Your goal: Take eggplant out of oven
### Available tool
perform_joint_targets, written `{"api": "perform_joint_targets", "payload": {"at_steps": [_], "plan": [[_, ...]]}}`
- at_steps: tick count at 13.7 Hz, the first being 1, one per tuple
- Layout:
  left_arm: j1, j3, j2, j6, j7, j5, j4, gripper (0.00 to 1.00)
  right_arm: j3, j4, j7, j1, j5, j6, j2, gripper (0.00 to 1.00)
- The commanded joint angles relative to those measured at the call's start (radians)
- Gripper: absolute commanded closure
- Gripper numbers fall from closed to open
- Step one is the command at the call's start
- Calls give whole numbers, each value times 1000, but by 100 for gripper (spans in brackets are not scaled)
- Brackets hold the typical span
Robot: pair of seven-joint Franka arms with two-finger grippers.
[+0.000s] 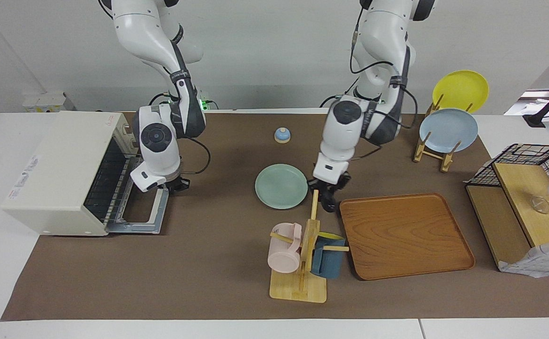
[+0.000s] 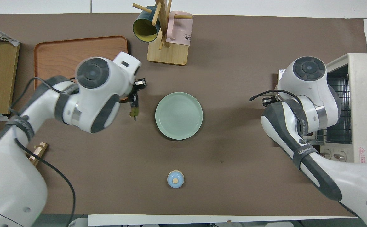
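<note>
The eggplant (image 1: 327,203) is dark purple-black and hangs lengthwise from my left gripper (image 1: 329,192), which is shut on it. It is low over the mat, between the pale green plate (image 1: 281,186) and the corner of the wooden tray (image 1: 404,235). In the overhead view the eggplant (image 2: 134,105) shows its greenish stem end below the left gripper (image 2: 136,90). The cream-white oven (image 1: 57,174) stands at the right arm's end of the table with its door (image 1: 144,207) folded down and its wire rack bare. My right gripper (image 1: 174,184) hangs over the open door's edge.
A wooden mug tree (image 1: 302,254) with a pink and a blue mug stands just beside the held eggplant, farther from the robots. A small blue bell (image 1: 282,135) sits nearer the robots. A plate rack (image 1: 446,127) and a black wire basket (image 1: 524,162) stand at the left arm's end.
</note>
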Motion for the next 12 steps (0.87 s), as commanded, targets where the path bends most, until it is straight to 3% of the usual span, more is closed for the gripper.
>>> {"api": "perform_joint_targets", "payload": {"at_steps": [1,4,5,6,7,8,12], "plan": [[143,-12,70,-14,211,4,57,98,11,-14,-26,-16,-7,15,-5,97],[234,-10,133,9,354,7,128,96,10,-5,-78,-18,-80,-10,-5,97],[244,-9,134,20,373,18,133,90,10,2,-89,-19,-110,-34,-5,97],[251,-10,138,30,383,77,139,50,10,25,-117,-20,-116,-69,-6,97],[251,-10,138,21,382,119,138,1,10,60,-156,-23,-116,-111,-6,97],[251,-9,121,-6,379,127,136,0,10,94,-196,-36,-116,-152,-6,97],[287,-9,-95,-323,379,127,136,0,10,144,-365,-116,-116,-250,-60,97]]}}
